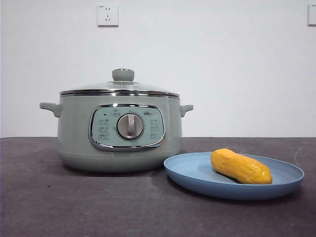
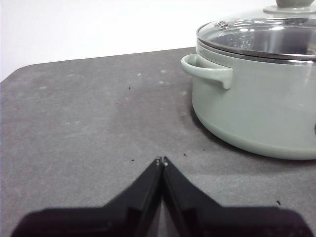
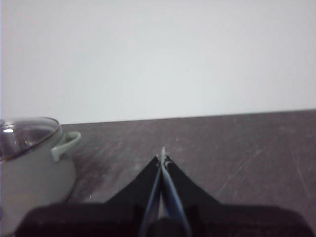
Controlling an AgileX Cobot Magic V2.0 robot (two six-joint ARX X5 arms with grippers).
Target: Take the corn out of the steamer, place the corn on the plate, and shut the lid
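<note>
Sage-green steamer (image 1: pixel 118 133) in the front view, standing on the dark grey table (image 1: pixel 74 207), with the glass lid (image 1: pixel 121 88) seated on its chrome rim and the green knob (image 1: pixel 123 75) on top. Round silver dial (image 1: pixel 130 126) in the middle of the chrome-framed control panel (image 1: pixel 127 127). Just beside the steamer, a shallow light-blue plate (image 1: pixel 197 173), and on it the yellow-orange corn (image 1: pixel 240 166), lying on its side across the middle of the plate. White wall behind, with a socket (image 1: pixel 107 15) high up. No arm visible in this view.

From the left wrist view: left gripper (image 2: pixel 162 160) low over bare table (image 2: pixel 89 123), its two black jaws pressed together at the tips, holding nothing. Steamer (image 2: pixel 256 108) near, to one side, with one small side handle (image 2: pixel 207 70) facing the camera and the lid (image 2: pixel 261 37) closed on top.

From the right wrist view: right gripper (image 3: pixel 162 159) also with jaws pressed together, tips meeting, nothing between them. Dark table (image 3: pixel 237 143) beyond, and only an edge of the steamer (image 3: pixel 34 177) with one handle (image 3: pixel 66 143) and a part of the lid (image 3: pixel 24 133), somewhat blurred. Plate and corn not visible here.
</note>
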